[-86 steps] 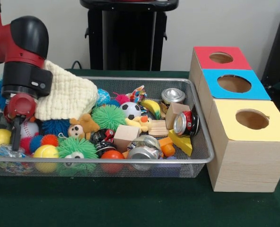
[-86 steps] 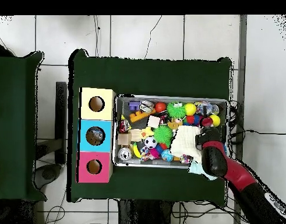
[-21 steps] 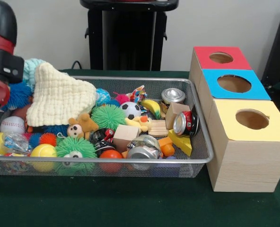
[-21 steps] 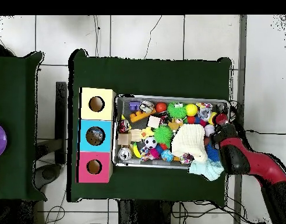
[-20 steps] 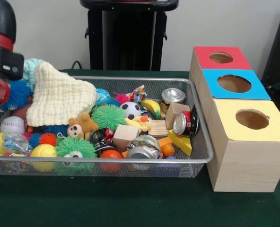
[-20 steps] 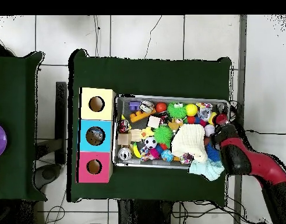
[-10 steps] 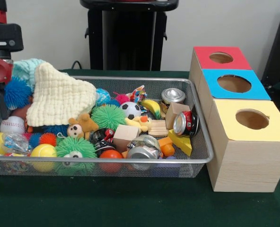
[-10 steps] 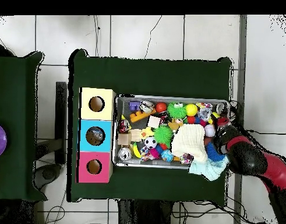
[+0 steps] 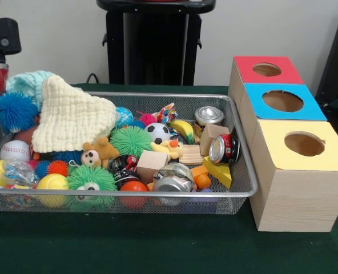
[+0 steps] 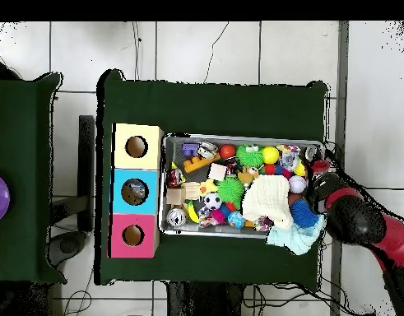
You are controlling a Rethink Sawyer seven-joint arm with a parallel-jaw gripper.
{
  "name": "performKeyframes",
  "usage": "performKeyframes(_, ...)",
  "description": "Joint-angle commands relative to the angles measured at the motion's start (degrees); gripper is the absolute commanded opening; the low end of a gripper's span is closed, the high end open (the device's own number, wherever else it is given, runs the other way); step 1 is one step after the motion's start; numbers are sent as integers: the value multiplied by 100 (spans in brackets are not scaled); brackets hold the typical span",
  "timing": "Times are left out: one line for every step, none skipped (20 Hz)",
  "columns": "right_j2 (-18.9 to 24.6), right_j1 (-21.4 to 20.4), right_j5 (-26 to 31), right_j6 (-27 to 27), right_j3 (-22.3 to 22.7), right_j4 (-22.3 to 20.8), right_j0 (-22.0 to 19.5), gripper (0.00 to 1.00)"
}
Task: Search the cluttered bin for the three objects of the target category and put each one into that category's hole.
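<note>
Both views show the arm (image 10: 357,220) past the bin (image 10: 242,233); tool state unclear

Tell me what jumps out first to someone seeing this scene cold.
The wire bin crammed with bright toys grabs the eye, especially the big cream knitted cloth heaped at its left in the front view and the spiky green ball mid-bin. Beside it, on the right, stands a row of wooden boxes with round holes, topped red, blue and yellow. The red and black arm sits at the bin's cloth end.
</note>
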Motion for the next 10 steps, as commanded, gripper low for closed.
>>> performKeyframes(-547,-118,417,351,46,359,515,0)
performKeyframes(-564,-86,410,356,32,408,525,0)
performKeyframes(-501,-26,522,313,17,535,507,0)
performKeyframes(-476,-29,559,289,28,606,511,0)
performKeyframes(-428,-58,653,311,79,747,525,0)
performKeyframes(-420,-86,660,327,121,818,547,0)
performKeyframes(-431,-75,626,364,133,883,596,0)
performKeyframes(-442,-63,601,375,150,936,625,0)
performKeyframes(-461,-16,559,406,161,998,662,0)
performKeyframes(-475,4,537,408,166,1036,688,0)
